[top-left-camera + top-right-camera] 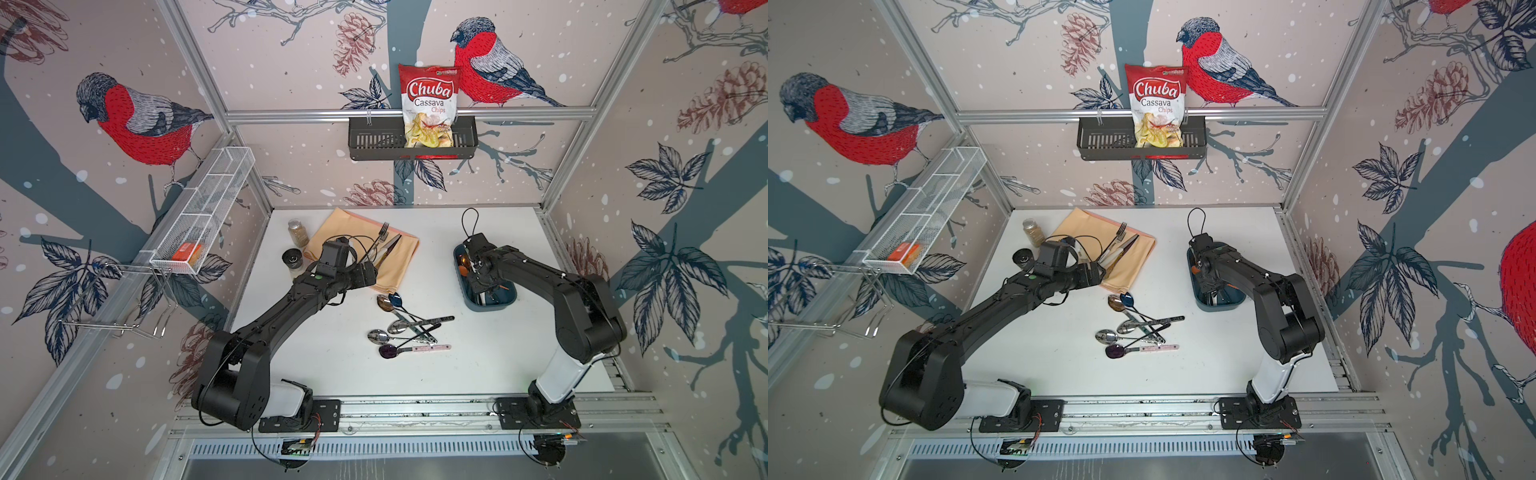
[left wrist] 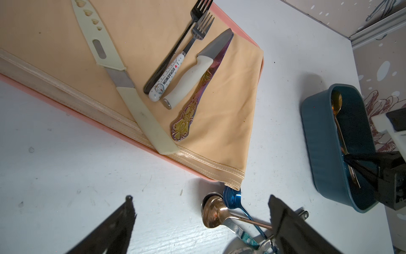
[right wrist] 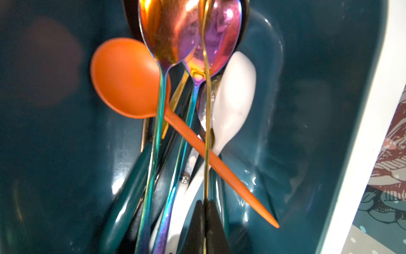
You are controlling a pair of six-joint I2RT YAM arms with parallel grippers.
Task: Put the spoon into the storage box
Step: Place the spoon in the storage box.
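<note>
Spoon [image 2: 336,103], thin and gold, pinched by the handle in the closed right hand [image 3: 205,204], low inside the storage box [image 2: 318,136] and lengthwise over the orange spoon [image 3: 127,77] and others lying there, likely to settle flat rather than clatter across the rim; touching the pile beneath or not, hard to say through the blur. Left hand [image 2: 200,199] spread apart and empty above the white desk [image 1: 332,370], near the loose heap of spoons [image 1: 401,328], seemingly ready for another pick; peach cloth [image 2: 131,44] beside; bullfinch wallpaper [image 1: 145,124] and aluminium frame [image 1: 407,114] all round.
</note>
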